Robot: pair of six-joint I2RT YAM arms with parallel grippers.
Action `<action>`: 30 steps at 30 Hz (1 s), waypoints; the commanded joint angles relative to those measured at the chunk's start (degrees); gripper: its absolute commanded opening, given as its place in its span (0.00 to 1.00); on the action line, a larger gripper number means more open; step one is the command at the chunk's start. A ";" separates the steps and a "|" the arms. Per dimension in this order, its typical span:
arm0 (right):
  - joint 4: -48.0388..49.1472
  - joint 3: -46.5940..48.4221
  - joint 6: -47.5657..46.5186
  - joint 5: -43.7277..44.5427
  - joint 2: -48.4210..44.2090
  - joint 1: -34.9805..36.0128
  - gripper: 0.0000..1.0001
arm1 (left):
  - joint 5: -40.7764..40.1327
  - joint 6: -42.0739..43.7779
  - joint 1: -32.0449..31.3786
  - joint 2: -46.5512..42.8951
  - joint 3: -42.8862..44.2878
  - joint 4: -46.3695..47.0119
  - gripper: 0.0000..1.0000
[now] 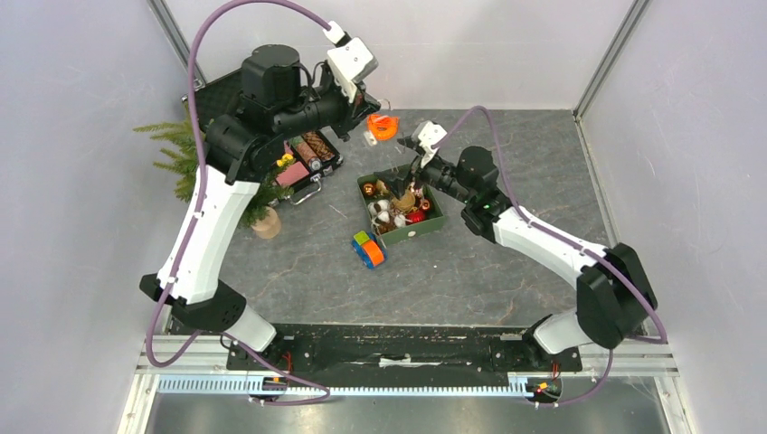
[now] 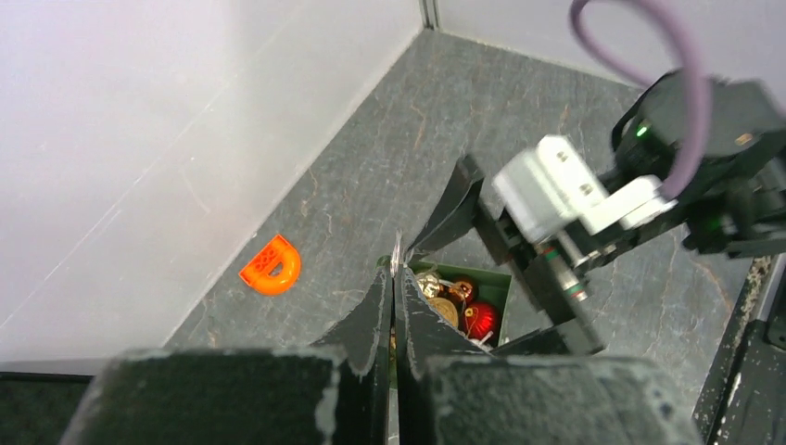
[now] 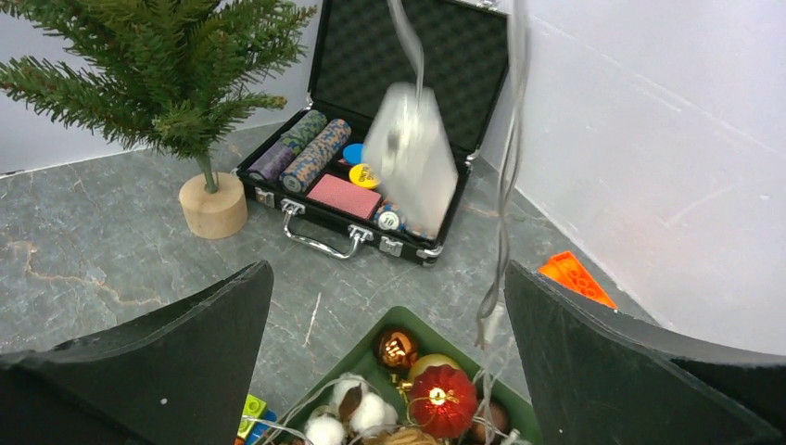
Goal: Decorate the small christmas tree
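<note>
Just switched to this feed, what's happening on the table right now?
The left end effector is shut on a thin strand, holding it up so it dangles into the green tray of baubles. The right end effector hangs open just above that tray, gripping nothing. The small christmas tree stands beside the open case, with no decoration visible on it.

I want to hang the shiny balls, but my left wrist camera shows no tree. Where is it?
Observer: The small christmas tree stands on the table's left side, right beside an open black case.
Operator: Is anything hanging on it yet?
Observer: No ornaments show on the branches that the right wrist camera sees.
Operator: What's inside the case?
Observer: Rows of striped poker chips.
</note>
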 commanded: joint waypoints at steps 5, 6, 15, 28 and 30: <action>6.69 3.49 -1.17 8.40 8.75 1.11 0.98 | -3.31 -4.83 -0.16 -4.26 6.37 2.43 0.02; 6.74 3.13 -1.80 9.20 9.02 1.00 0.98 | -4.11 -4.72 -0.13 -4.78 6.85 2.48 0.02; 7.60 3.78 -3.15 7.87 14.64 0.22 0.72 | -1.58 -4.41 -0.18 -8.66 9.10 1.48 0.02; -2.02 16.61 -0.14 12.97 5.12 -6.17 0.00 | -14.40 0.20 -0.06 -13.60 0.67 2.06 0.02; -4.08 21.95 -0.18 12.00 4.04 -6.27 0.00 | -16.37 0.69 -0.01 -14.26 -0.66 2.32 0.02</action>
